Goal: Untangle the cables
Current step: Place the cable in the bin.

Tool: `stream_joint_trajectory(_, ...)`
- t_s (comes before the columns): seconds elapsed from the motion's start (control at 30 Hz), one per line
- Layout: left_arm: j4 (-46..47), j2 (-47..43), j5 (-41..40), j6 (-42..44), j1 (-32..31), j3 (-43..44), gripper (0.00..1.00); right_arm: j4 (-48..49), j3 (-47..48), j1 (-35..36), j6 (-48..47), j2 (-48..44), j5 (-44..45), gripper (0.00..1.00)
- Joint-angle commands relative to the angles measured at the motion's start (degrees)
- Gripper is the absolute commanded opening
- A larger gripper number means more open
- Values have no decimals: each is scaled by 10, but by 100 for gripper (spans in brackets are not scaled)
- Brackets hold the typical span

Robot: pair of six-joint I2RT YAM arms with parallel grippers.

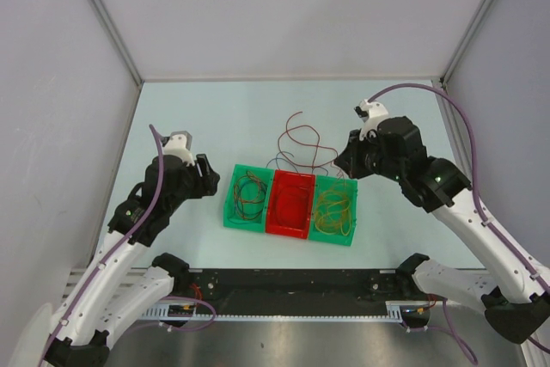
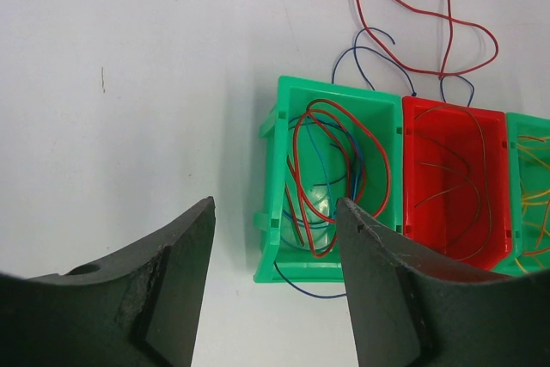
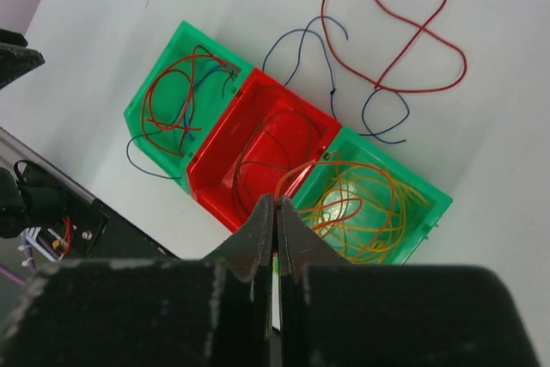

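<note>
Three bins stand in a row: a left green bin [image 1: 230, 212] with red and blue cables [image 2: 314, 118], a red bin [image 1: 290, 228] with thin dark red cables, and a right green bin [image 1: 351, 212] with yellow-orange cables [image 3: 378, 204]. A loose red cable [image 1: 296, 135] and a blue cable [image 3: 296, 33] lie tangled on the table behind the bins. My left gripper [image 2: 275, 212] is open and empty, left of the left green bin. My right gripper [image 3: 276, 199] is shut above the right green bin; an orange cable [image 3: 301, 169] loops up to its tips.
A blue cable end [image 2: 314, 291] hangs out over the left green bin's near wall. White walls enclose the table on three sides. A black rail [image 1: 284, 285] runs along the near edge between the arm bases.
</note>
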Motion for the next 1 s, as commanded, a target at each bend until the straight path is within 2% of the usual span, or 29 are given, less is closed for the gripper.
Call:
stream_joint_trajectory(0.0, 15, -4, 6, 10, 4, 0, 63, 23, -7, -2, 24, -14, -38, 0)
stream_joint_trajectory(0.33, 15, -4, 9, 10, 4, 0, 63, -4, -83, -3, 78, -19, -7, 0)
stream_joint_trajectory(0.6, 15, -4, 10, 11, 4, 0, 63, 31, -155, -31, 123, -6, -8, 0)
stream_joint_trajectory(0.97, 15, -7, 7, 10, 3, -1, 63, 108, -209, -59, 142, 72, -48, 0)
